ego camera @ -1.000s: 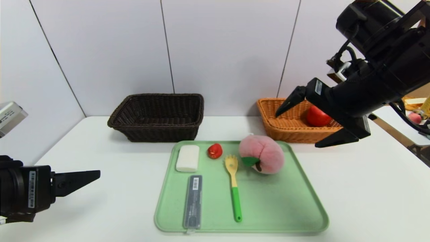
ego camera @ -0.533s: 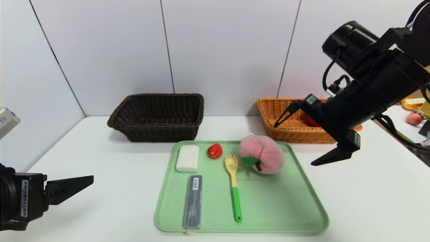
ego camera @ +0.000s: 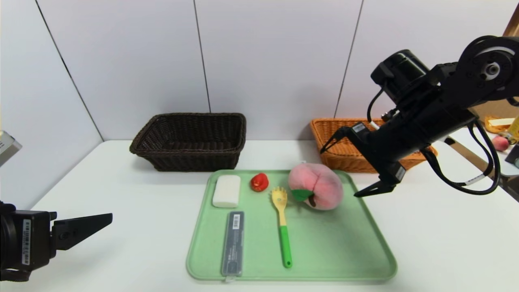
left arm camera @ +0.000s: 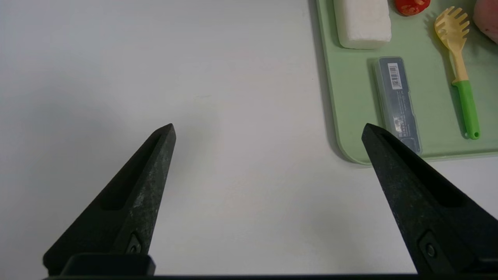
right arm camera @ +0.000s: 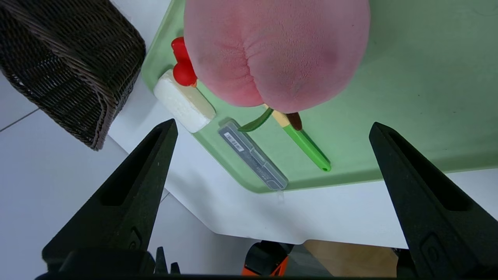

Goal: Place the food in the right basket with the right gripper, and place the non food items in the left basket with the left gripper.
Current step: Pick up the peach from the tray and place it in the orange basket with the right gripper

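Note:
A green tray [ego camera: 344, 251] holds the pink plush peach [ego camera: 316, 185], small red fruit [ego camera: 259, 182], white block [ego camera: 226, 190], grey case [ego camera: 233, 242] and yellow-green fork [ego camera: 282, 225]. My right gripper [ego camera: 339, 173] is open and empty, low in front of the orange-tan basket [ego camera: 330, 142], just right of the peach; its wrist view [right arm camera: 272, 124] shows the peach [right arm camera: 276, 50] close ahead. The apple is hidden behind this arm. My left gripper [ego camera: 101, 221] is open and empty over bare table at the near left [left arm camera: 267, 126]. The dark brown basket [ego camera: 190, 140] stands back left.
The white table [ego camera: 121, 190] ends at a wall behind the baskets. Both baskets stand just behind the tray. Off the table's right edge lie a small peach-coloured thing [ego camera: 500, 142] and other clutter. Bare table lies on both sides of the tray.
My right gripper came down and to the left from above the orange-tan basket to beside the peach, still open. My left gripper barely moved.

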